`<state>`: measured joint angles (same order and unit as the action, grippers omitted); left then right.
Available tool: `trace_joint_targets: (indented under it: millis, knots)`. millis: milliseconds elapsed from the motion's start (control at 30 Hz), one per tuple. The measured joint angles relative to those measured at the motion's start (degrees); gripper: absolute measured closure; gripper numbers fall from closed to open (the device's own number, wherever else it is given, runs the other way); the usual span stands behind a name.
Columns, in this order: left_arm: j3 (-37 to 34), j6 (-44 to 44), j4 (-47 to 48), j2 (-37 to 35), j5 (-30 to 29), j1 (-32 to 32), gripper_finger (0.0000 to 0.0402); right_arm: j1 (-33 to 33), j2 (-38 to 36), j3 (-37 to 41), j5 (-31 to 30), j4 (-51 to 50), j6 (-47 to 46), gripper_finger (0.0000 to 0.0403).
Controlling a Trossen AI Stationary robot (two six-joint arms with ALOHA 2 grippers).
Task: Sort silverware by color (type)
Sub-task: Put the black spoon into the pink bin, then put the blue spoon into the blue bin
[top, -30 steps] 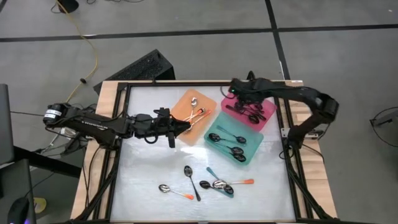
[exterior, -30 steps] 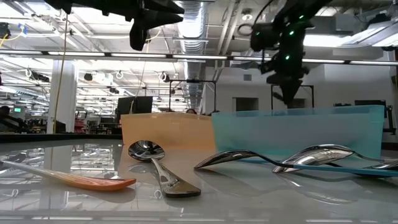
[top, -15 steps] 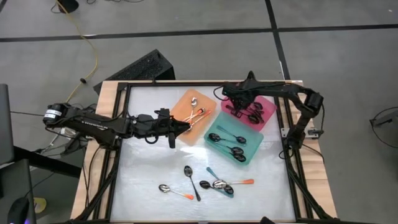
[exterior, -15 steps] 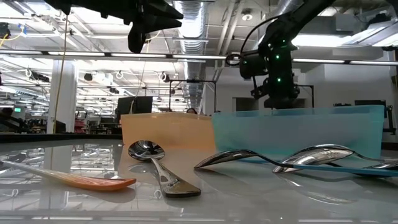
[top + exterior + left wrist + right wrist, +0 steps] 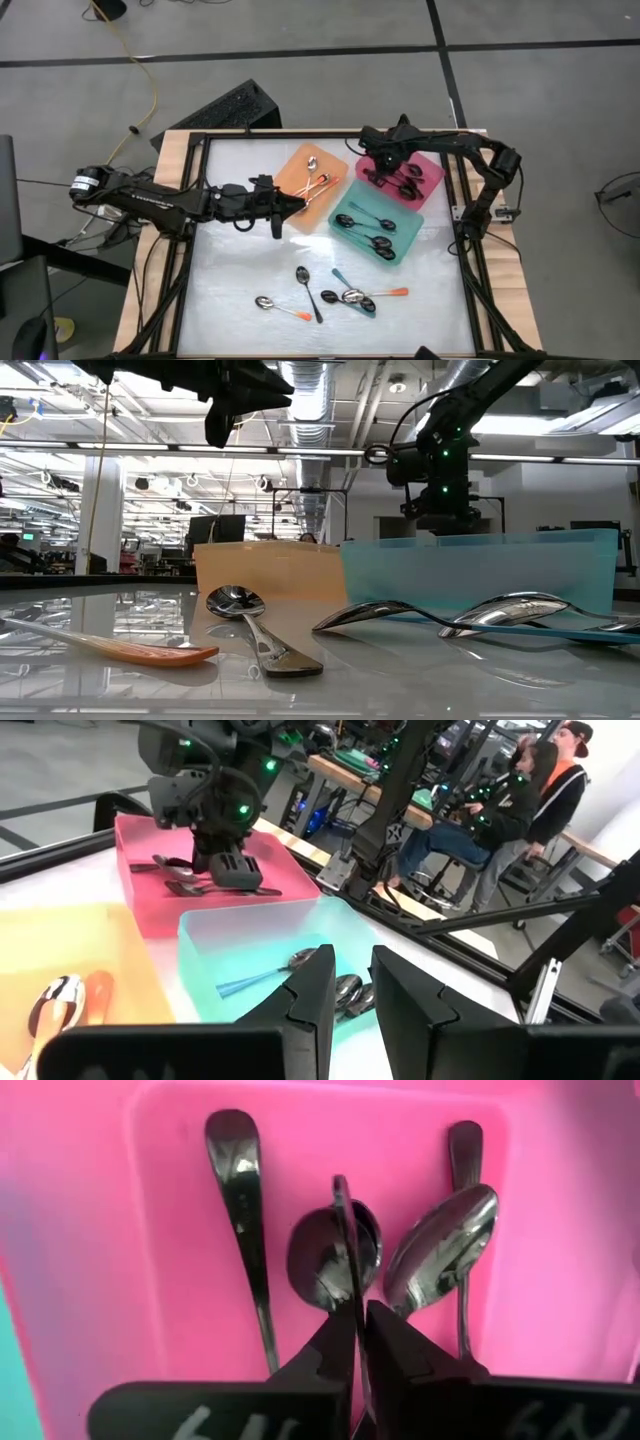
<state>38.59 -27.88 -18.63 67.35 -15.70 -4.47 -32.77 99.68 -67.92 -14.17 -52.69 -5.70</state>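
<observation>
The black spoon [image 5: 345, 1250] in hand sits edge-on between the fingers of the right pincer [image 5: 358, 1330], directly over the pink tray [image 5: 432, 190]; its long axis runs straight out ahead of the fingers, the far end lying over the bowl of a black spoon already deposited; which end is gripped cannot be determined. The fingers are nearly closed with only a narrow gap; the spoon appears pinched, though release may be beginning; that is a judgement.

Progress, as far as visible: the pink tray holds several black spoons; the teal tray [image 5: 345, 205] holds several teal-handled spoons [image 5: 370, 222]; the orange tray [image 5: 292, 172] holds a few orange-handled spoons [image 5: 318, 185]. Sorting is judged well past halfway.

Remaining: a loose cluster on the bench [image 5: 240, 270] in front of the trays; one orange-handled spoon [image 5: 272, 305] at the cluster's left, its handle pointing right; one black spoon [image 5: 308, 286] beside it, its long axis running diagonally, bowl toward the trays; a small overlapping pile [image 5: 358, 296] to the right, with an orange handle pointing right and a teal handle crossing it; the exact count in the pile cannot be determined.

The left pincer [image 5: 345, 990] hangs above the bench just beside the orange tray's near left corner; its fingers stand slightly apart and hold nothing.
</observation>
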Motion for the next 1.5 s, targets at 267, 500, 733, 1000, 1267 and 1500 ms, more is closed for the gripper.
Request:
trace_joint_targets:
  millis: [267, 500, 733, 1000, 1267, 1500]
  knots:
    - [0.0, 0.6, 0.0, 0.0, 0.2, 0.0, 0.0337, 0.1, -0.2, 0.0, 1.3, -0.2, 0.6, 0.0309]
    - [0.0, 0.7, -0.6, -0.3, 3.5, 0.0, 0.0326, 0.7, -10.0, 0.0, 4.3, 0.1, 1.4, 0.0252]
    - [0.0, 2.1, -0.8, -1.0, 11.0, 0.0, 0.0326, 4.3, -28.5, 0.0, 11.6, -0.2, -3.5, 0.0247]
    - [0.0, 1.4, -4.2, -2.6, 16.6, 0.0, 0.0326, 21.9, -42.6, -0.1, 14.0, -0.2, -16.5, 0.025]
    - [0.0, 1.2, -2.4, -6.9, 18.9, -1.7, 0.0326, 49.4, -37.6, -0.1, 7.0, -0.3, -27.9, 0.025]
    - [0.0, 1.1, 5.0, -10.8, 18.5, -3.1, 0.0326, 67.0, -25.3, 0.0, -1.2, 0.9, -38.5, 0.025]
